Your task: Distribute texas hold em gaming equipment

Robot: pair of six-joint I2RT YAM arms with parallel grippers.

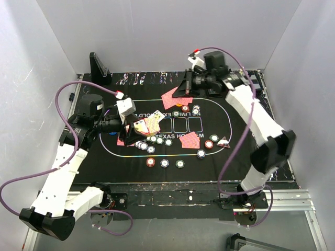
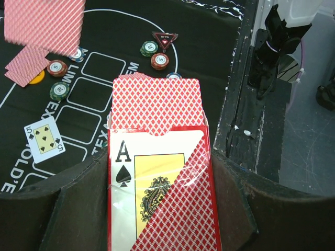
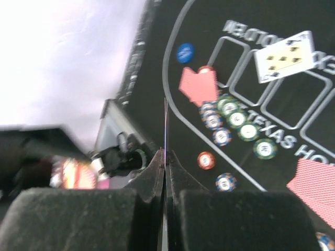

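On the black felt mat (image 1: 241, 162), poker chips (image 1: 165, 163) are scattered along the near side. Farther in, a card box (image 2: 162, 157) is clamped in the left hand (image 1: 132, 129). At the far edge, a single red-backed card (image 1: 170, 98) is pinched between the closed fingers of the right hand (image 3: 165, 172).

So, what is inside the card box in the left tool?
Red-backed cards stick out of the card box; it covers their lower part, so their count is hidden.

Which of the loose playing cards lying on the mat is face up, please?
The five of spades: it alone shows its white face, while the other loose cards show red-patterned backs.
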